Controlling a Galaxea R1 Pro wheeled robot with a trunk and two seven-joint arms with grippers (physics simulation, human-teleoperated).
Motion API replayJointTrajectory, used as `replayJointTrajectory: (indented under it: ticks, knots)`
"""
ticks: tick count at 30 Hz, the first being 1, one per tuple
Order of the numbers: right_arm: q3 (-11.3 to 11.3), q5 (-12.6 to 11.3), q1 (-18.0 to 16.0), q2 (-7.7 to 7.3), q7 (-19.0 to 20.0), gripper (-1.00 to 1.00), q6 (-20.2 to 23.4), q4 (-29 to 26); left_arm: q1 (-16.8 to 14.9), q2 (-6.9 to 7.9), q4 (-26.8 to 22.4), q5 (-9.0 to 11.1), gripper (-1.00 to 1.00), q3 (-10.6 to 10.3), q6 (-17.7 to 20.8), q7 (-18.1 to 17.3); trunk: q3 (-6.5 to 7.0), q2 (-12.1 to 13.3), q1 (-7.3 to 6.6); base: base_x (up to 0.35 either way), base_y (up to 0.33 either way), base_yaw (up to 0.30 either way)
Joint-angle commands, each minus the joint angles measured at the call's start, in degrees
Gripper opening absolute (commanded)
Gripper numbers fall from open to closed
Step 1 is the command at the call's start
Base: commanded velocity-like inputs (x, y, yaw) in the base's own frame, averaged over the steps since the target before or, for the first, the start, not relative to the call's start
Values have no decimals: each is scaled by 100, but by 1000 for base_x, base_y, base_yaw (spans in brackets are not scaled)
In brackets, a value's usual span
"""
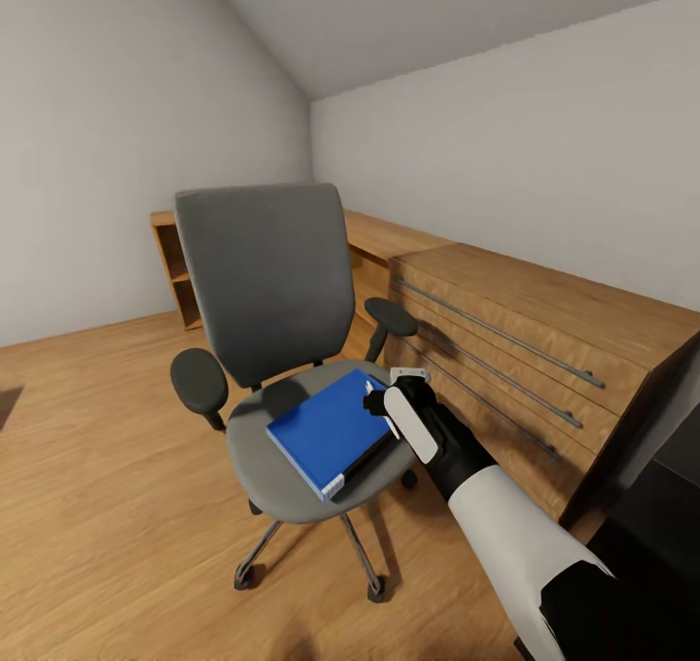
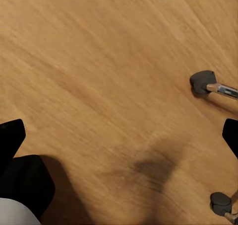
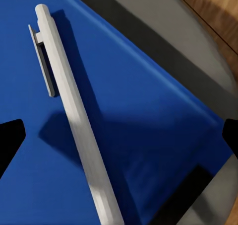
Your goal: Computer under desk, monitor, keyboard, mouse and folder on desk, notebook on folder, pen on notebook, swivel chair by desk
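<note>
Right pincer (image 1: 381, 396) over blue folder (image 1: 326, 431)

Bedroom interior. Plain pale walls (image 1: 544, 146) meet a sloped ceiling (image 1: 437, 10). Wood-plank floor (image 1: 107, 467) throughout, also visible in the left wrist view. Along the right wall, a wooden drawer unit (image 1: 544, 350) with long metal bar handles (image 1: 496, 335); an open wooden bookshelf (image 1: 175, 267) occupies the far corner.

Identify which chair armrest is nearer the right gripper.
The armrest beside the drawers: the right gripper hangs just below it, while the other armrest lies across the seat.
</note>
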Motion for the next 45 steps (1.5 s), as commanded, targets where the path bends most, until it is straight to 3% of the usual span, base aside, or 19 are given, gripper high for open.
replayJointTrajectory:
  ticks: [1,24,25,45]
  knots:
    - [16,-60,-5,-2,-59,100,6,-4,-1,-3,-10,60,100,7,12,50,-5,-2,-1,0,0,0]
    - [14,-62,-5,-2,-59,100,13,-4,-1,1,-6,59,100,8,13,51,-71,-6,7,0,0,0]
    - [14,-62,-5,-2,-59,-100,15,-4,-1,1,-5,59,100,9,13,51,-71,-6,7,0,0,0]
    - [6,-67,-6,-10,-59,-100,47,-4,-1,10,43,43,100,3,5,39,-71,-6,7,0,0,0]
